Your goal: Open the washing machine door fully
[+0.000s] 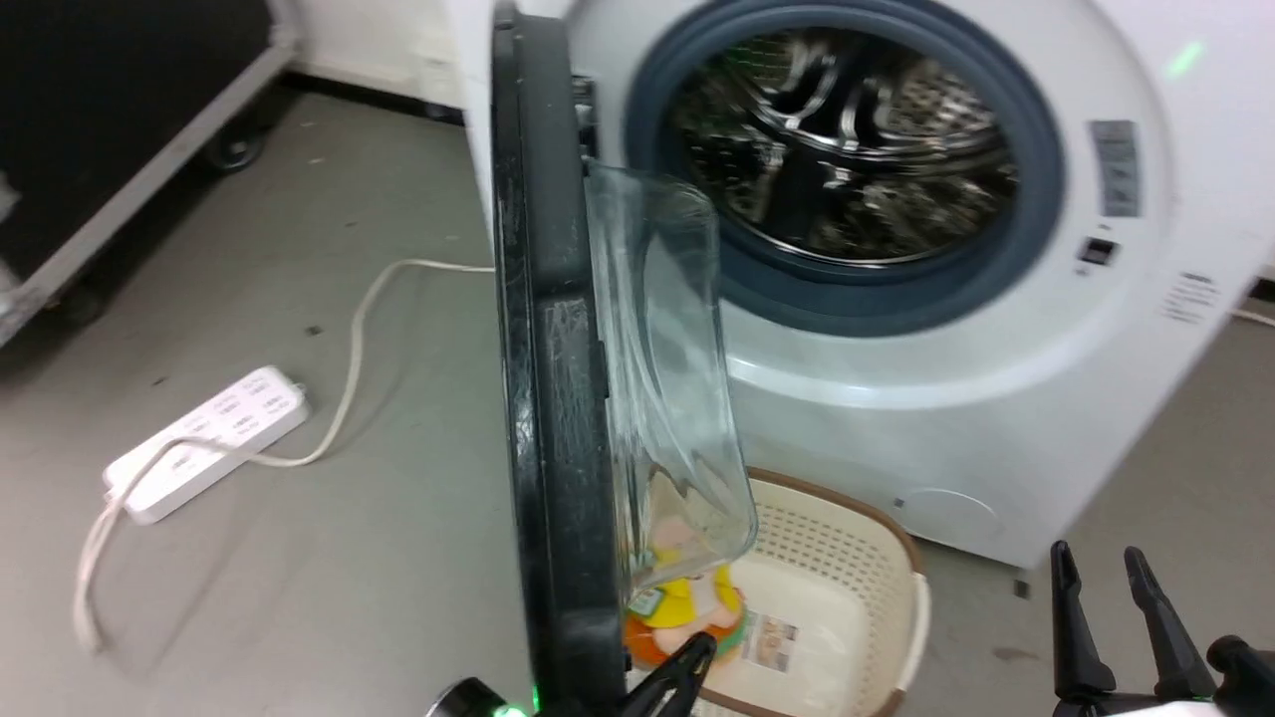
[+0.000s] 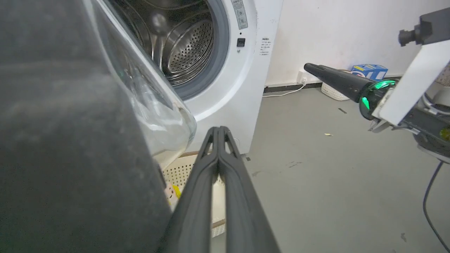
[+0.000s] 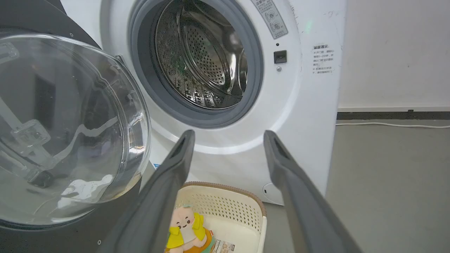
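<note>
The washing machine door [image 1: 553, 398] stands about half open, its glossy black rim edge-on in the head view. Its clear glass bowl [image 1: 667, 378] bulges toward the white washing machine [image 1: 996, 428], where the steel drum [image 1: 847, 139] and grey gasket lie exposed. My left gripper [image 1: 692, 652] is shut with nothing in it, low down on the inner side of the door [image 2: 70, 140], close beside the rim; its tips [image 2: 218, 130] point at the machine's base. My right gripper [image 1: 1101, 568] hangs open at the lower right, apart from the door [image 3: 70, 123], aimed at the machine front [image 3: 228, 135].
A cream laundry basket [image 1: 867, 597] holding a yellow plush toy [image 3: 184, 228] sits on the floor under the door. A white power strip [image 1: 204, 443] and its cable lie to the left. A black wheeled case [image 1: 100, 119] stands far left. A blue box [image 2: 369, 70] rests by the wall.
</note>
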Controlling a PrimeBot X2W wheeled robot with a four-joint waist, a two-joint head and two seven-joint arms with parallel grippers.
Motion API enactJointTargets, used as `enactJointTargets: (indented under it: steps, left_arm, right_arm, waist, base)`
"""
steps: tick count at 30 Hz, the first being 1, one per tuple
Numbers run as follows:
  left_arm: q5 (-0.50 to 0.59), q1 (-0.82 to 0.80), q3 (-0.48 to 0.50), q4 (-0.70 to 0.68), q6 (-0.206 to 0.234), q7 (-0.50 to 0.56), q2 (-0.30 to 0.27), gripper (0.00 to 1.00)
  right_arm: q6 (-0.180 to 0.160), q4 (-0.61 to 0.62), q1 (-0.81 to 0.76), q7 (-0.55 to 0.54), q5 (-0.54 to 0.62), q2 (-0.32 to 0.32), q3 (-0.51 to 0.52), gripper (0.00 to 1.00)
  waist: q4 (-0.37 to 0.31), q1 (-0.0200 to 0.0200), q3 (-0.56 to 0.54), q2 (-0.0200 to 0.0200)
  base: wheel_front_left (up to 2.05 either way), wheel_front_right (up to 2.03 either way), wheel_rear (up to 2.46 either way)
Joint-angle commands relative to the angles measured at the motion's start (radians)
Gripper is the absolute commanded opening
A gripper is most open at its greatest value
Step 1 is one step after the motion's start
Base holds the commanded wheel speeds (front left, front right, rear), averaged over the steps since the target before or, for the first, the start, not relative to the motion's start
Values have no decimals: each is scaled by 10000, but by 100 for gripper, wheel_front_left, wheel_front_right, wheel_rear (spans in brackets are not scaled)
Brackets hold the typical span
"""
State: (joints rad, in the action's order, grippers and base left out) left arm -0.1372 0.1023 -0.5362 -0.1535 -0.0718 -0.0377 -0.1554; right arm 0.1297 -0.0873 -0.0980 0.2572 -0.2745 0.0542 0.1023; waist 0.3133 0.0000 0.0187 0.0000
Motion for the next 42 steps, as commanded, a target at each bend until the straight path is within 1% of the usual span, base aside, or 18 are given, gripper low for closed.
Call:
enactJointTargets:
  steps: [1, 10, 13, 16, 19, 20, 24, 27, 30, 31, 32, 38, 42]
  left_arm:
    - [-103, 45, 158, 53, 108, -53, -95, 0]
    - [-162, 47, 396, -24, 407, -224, -141, 0]
    - [-166, 14, 743, -158, 662, -372, -233, 0]
    - [-201, -20, 1131, -240, 915, -522, -336, 0]
    - [-350, -115, 1519, -230, 1100, -748, -366, 0]
    - [-411, -233, 1811, -125, 1232, -885, -427, 0]
    - [-634, -556, 2484, 212, 1503, -1095, -534, 0]
    - [-848, -887, 2997, 540, 1631, -1199, -667, 0]
    - [-1159, -1352, 3480, 956, 1628, -1301, -808, 0]
    - [-1379, -1887, 4076, 1544, 1676, -1490, -1088, 0]
    - [-1478, -2081, 4298, 1738, 1703, -1565, -1169, 0]
    - [-1831, -3216, 5346, 2897, 1757, -1886, -1796, 0]
    - [-1998, -3881, 5950, 3642, 1742, -2005, -2336, 0]
  right_arm:
    - [10, -2, 2, 45, -49, -27, -27, 100]
    - [10, -84, -50, 45, -61, -32, -85, 100]
    - [10, -118, 85, 45, 7, -2, -311, 100]
    - [10, -236, 338, 45, 34, 181, -557, 100]
    - [10, -358, 585, 45, -13, 368, -662, 100]
    - [10, -418, 707, 45, -36, 471, -733, 100]
    - [10, -467, 786, 45, -41, 648, -803, 100]
    - [10, -419, 731, 45, -21, 775, -740, 100]
    - [10, -273, 645, 25, 39, 887, -595, 100]
    - [10, -34, 705, -126, 121, 978, -609, 100]
    - [10, 49, 746, -202, 132, 1000, -601, 100]
    - [10, 457, 901, -523, 194, 1148, -515, 100]
    - [10, 706, 1004, -666, 226, 1243, -440, 100]
  waist:
    - [449, 0, -47, 0]
    - [1962, 0, -112, 0]
    - [2151, 0, 15, 0]
    - [2223, 0, 199, 0]
    - [2270, 0, 394, 0]
    - [2289, 0, 522, 0]
    - [2312, 0, 785, 0]
    - [2326, 0, 1007, 0]
    - [2340, 0, 1282, 0]
    - [2123, 0, 1642, 0]
    - [2038, 0, 1780, 0]
    - [1609, 0, 2400, 0]
    - [1319, 0, 2736, 0]
  base:
    - [0, 0, 0]
    - [0, 0, 0]
    - [0, 0, 0]
    - [0, 0, 0]
    - [0, 0, 0]
    - [0, 0, 0]
    - [0, 0, 0]
    - [0, 0, 0]
    - [0, 0, 0]
    - [0, 0, 0]
    - [0, 0, 0]
    - [0, 0, 0]
    - [0, 0, 0]
